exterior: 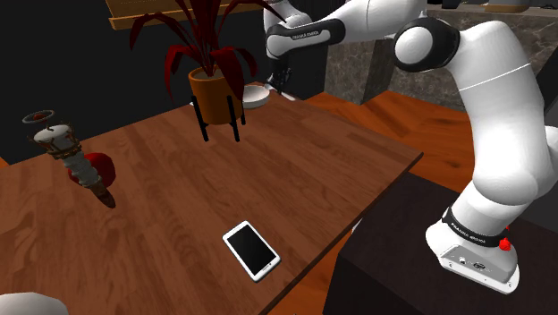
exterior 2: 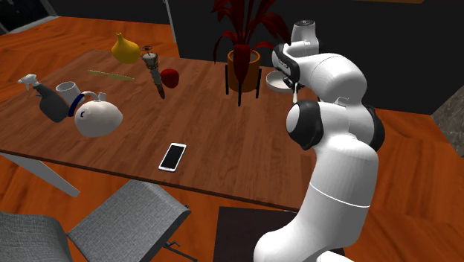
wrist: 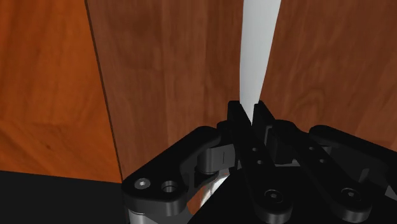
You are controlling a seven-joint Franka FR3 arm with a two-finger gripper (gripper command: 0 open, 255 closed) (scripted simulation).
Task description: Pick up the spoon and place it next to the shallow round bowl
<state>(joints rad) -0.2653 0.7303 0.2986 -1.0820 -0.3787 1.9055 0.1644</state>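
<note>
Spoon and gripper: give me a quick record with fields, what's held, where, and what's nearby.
gripper: shut on the spoon
spoon: plain white, slim, clasped between the fingers
bowl: white, shallow, round, on the brown wooden table, just to the shoulder view's left of the gripper
nearby: red-leaved plant in an orange pot
spoon released: not yet

Phone (exterior: pixel 251 250) on the table (exterior: pixel 295 161) near the edge; bowl (exterior: pixel 257 97) seemingly just behind the plant (exterior: pixel 213 85).
</note>
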